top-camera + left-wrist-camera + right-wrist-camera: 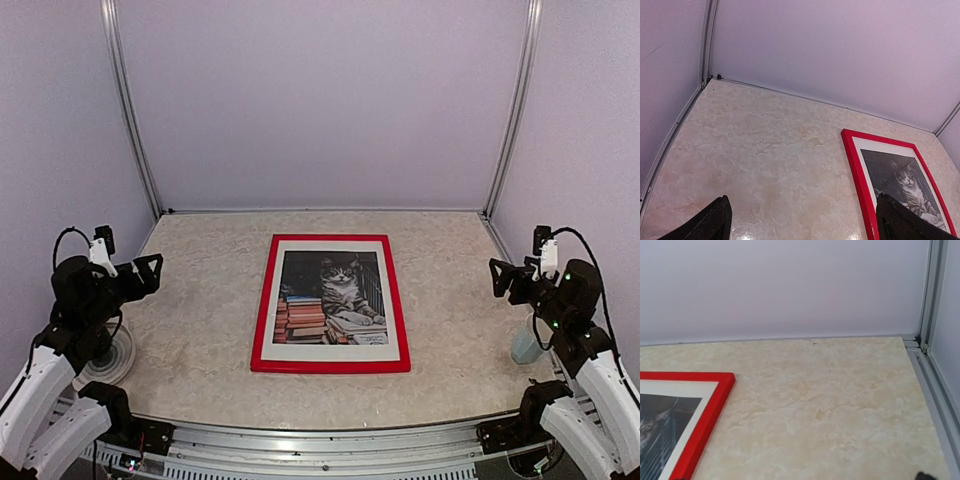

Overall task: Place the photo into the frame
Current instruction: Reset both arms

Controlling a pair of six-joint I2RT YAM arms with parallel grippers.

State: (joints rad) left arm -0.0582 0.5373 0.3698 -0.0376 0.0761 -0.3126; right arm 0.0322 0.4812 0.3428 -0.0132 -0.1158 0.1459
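On the table (200,320), seen from above, the frame (330,366) lies flat at the centre with its red face up. The photo (333,298) of the cat sits inside it, ringed by a white mat (330,345). The left gripper (152,272) and right gripper (497,278) hang at opposite sides, well apart from the frame, jaws spread wide and holding nothing.

In the left wrist view, two dark fingers (715,222) stand far apart over bare tabletop. To their right lie the frame's red edge and corner, with mat and photo square inside the border.

The right wrist view shows the frame's other far corner at lower left, with mat and print inside it. Of that gripper, only a dark sliver shows at the bottom edge.

Judging by this, the task looks finished: the print appears seated and level, with nothing left lying loose. Whether a backing is fitted underneath cannot be seen.
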